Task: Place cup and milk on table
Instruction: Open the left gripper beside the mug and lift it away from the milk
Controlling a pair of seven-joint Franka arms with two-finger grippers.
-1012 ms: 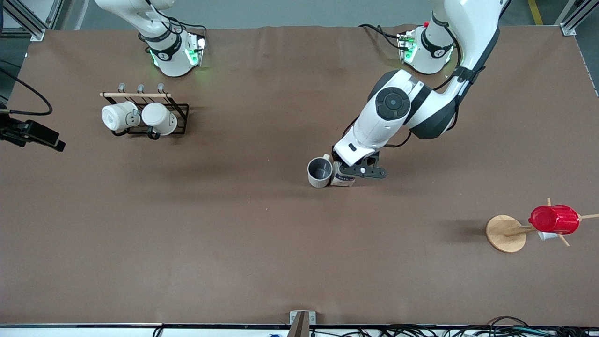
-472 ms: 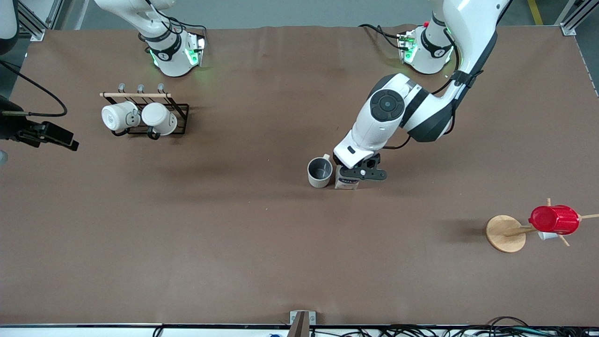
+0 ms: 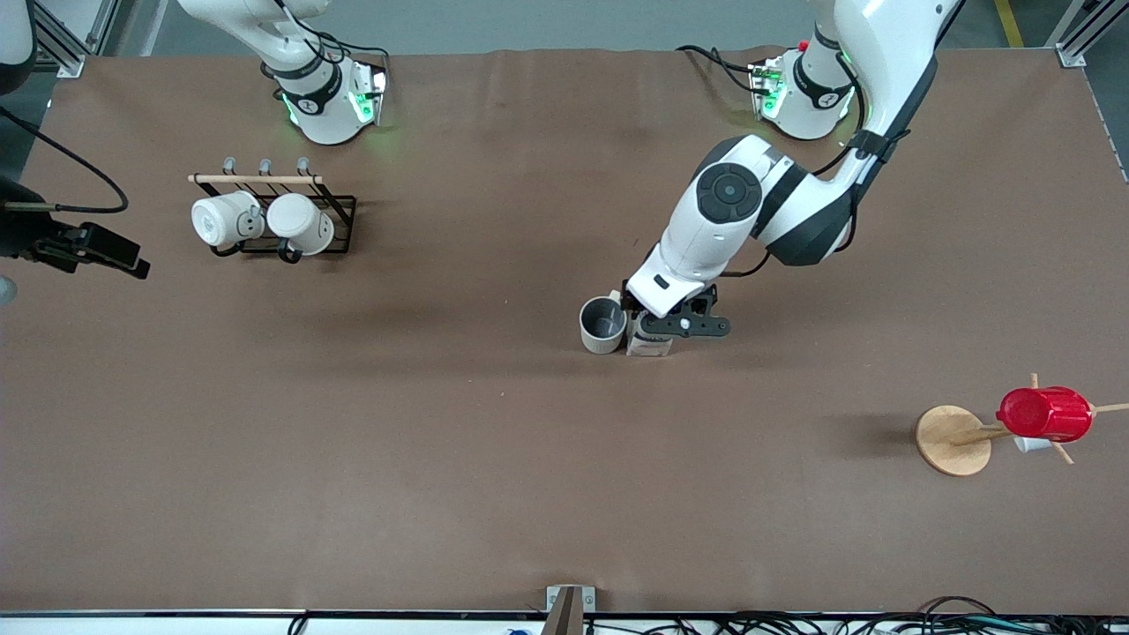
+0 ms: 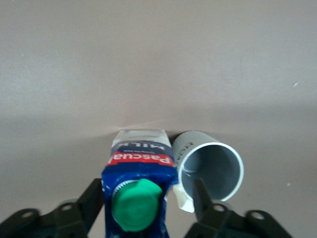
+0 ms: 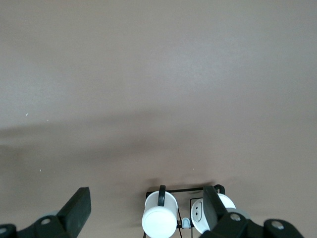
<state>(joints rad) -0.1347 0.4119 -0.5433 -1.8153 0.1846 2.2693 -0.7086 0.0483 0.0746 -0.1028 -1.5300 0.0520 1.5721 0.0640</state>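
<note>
Blue carton, the milk [image 4: 139,191], stands upright on the table [image 3: 441,441] touching the cup [image 4: 210,169] near the table's middle. My left gripper [image 4: 147,208] straddles the milk with both fingers [image 4: 93,198] spread clear of its sides, released. My right gripper [image 5: 146,208] waits high over the mug rack [image 3: 273,220], fingers wide apart, holding nothing.

Two white mugs [image 3: 263,220] on a rack [image 3: 340,207]; red cup [image 3: 1045,414] on wooden stand [image 3: 953,439].
</note>
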